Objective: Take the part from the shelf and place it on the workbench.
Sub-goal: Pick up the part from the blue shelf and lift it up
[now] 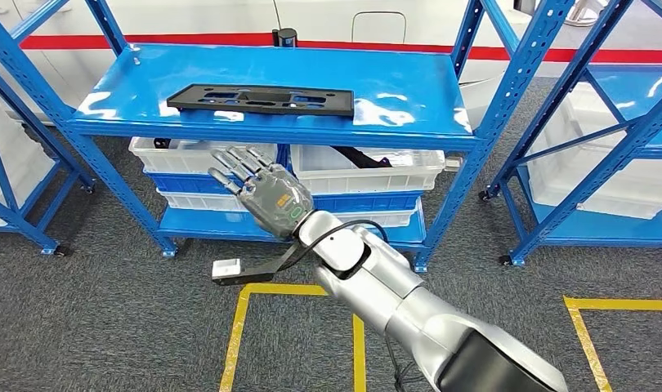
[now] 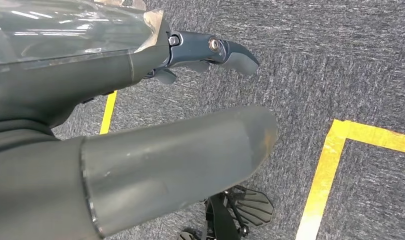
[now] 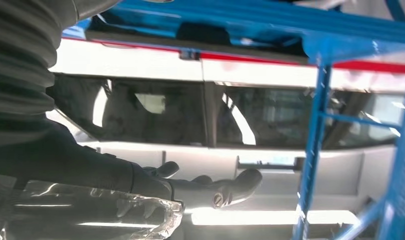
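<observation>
The part is a flat black plate with cut-outs. It lies on the top board of the blue shelf, near the front edge and left of the middle. My right hand is raised in front of the shelf, just below the front edge and under the part, with its fingers spread and nothing in them. In the right wrist view the fingers reach out straight below the blue board. My left hand hangs over the grey carpet, thumb and fingers apart, holding nothing.
White bins sit on the lower shelf level behind my right hand. More blue racks stand at the left and right. Yellow tape lines mark the grey carpet. A white vehicle stands behind the shelf.
</observation>
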Controlling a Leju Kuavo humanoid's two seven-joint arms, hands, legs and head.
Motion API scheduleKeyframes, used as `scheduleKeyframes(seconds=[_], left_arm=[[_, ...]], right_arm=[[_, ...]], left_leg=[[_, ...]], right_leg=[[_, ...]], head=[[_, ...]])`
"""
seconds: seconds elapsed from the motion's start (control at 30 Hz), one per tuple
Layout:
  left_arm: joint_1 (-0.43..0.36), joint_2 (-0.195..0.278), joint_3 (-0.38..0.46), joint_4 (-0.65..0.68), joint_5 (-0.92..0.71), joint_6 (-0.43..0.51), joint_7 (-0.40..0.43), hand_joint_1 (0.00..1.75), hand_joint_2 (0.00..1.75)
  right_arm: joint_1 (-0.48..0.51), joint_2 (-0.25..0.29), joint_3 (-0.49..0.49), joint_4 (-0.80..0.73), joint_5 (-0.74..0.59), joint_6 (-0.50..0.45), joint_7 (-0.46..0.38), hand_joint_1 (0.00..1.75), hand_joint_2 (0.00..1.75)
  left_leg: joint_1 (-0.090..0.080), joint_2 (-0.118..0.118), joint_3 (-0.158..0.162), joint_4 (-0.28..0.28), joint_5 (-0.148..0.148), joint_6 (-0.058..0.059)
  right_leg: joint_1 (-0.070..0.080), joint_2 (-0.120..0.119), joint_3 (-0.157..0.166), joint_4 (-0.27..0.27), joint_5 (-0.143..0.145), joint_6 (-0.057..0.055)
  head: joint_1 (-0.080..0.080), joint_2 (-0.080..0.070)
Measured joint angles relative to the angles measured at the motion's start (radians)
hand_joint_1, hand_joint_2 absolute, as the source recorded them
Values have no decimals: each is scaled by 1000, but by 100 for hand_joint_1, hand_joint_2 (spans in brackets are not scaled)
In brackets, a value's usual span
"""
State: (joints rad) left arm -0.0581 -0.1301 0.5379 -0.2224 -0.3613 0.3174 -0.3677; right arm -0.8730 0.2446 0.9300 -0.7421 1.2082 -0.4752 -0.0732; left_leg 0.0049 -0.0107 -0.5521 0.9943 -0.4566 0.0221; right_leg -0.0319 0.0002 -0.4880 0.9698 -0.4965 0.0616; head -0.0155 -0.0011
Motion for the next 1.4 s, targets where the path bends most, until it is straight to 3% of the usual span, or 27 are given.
scheduleKeyframes(seconds=[0.63, 0.93, 1.4], left_arm=[[0, 3, 7, 7, -32, -2, 37, 0, 0], [0, 3, 11, 7, -40, -2, 42, 0, 0], [0, 3, 26, 8, -69, -9, 52, 0, 0]], right_arm=[[-50, 27, -73, 277, -86, 31, 44, 0, 175], [-57, 16, -109, 326, -82, 25, 83, 0, 175], [-60, -30, -199, 345, -62, -60, 84, 0, 175]], left_leg=[[0, 0, 0, 0, 0, 0], [0, 0, 0, 0, 0, 0], [0, 0, 0, 0, 0, 0]], right_leg=[[0, 0, -1, 0, 0, 0], [0, 0, -1, 0, 0, 0], [0, 0, -1, 0, 0, 1]], head=[[0, 0], [0, 0], [0, 0]])
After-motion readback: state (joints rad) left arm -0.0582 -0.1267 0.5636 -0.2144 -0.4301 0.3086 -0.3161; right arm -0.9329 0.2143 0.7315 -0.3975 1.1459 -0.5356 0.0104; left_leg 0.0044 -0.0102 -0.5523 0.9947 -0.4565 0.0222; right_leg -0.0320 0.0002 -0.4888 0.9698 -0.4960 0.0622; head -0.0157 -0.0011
